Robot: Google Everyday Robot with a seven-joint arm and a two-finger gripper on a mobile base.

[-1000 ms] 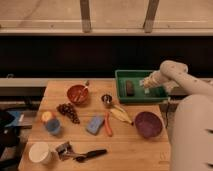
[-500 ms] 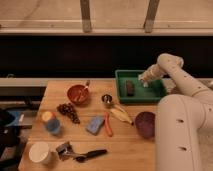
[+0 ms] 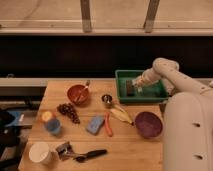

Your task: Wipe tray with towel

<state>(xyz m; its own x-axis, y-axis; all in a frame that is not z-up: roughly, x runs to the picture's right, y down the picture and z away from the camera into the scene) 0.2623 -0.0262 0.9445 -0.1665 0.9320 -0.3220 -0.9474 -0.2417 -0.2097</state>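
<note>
Green tray [image 3: 150,95] at the desk's [image 3: 125,150] far right edge, hand [image 3: 138,85] lowered inside it with fingers pressed together, pale towel [image 3: 140,82] at its tip, dark block [image 3: 130,87] just left, purple bowl [image 3: 148,123] nearer, blue sponge [image 3: 94,124] mid-desk.

tray [image 3: 122,89]: was green
gripper [image 3: 138,85]: over the tray, was white
bowl [image 3: 148,124]: was purple
sponge [image 3: 95,124]: was blue

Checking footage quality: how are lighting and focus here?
Camera view: dim, warm light, soft focus throughout; the black band behind the table shows no detail; the hand over the green tray is blurred, but a towel can be made out.
</note>
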